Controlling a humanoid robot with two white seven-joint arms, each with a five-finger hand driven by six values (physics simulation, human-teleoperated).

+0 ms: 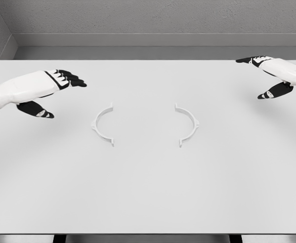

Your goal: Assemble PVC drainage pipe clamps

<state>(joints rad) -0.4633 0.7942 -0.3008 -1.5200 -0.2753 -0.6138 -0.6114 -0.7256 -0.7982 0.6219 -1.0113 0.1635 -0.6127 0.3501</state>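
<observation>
Head view looks down on a white table (148, 192) that fills most of the picture, with a grey wall behind it at twelve o'clock. Two white clamp halves lie flat on the tabletop near its middle, well apart from each other. One half, the left clamp half (101, 125), sits just toward nine o'clock from the centre; it is a curved arc that bulges toward nine o'clock, with its open side and its two small end tabs facing three o'clock. Its partner, the right clamp half (188, 125), sits just toward three o'clock from the centre and mirrors it, bulging toward three o'clock with its open side facing nine o'clock. Bare table shows between the two open sides, so the halves face each other without touching

My left hand (46, 91) comes in from the nine o'clock edge, up toward ten o'clock from the left clamp half and clear of it. Its dark fingers (69, 78) are stretched out toward three o'clock and the thumb hangs lower, spread away from them; it holds nothing

My right hand (274, 76) comes in from the three o'clock edge, up toward two o'clock from the right clamp half and well apart from it. Its fingers point toward nine o'clock, the thumb spread below them, wide and holding nothing
</observation>
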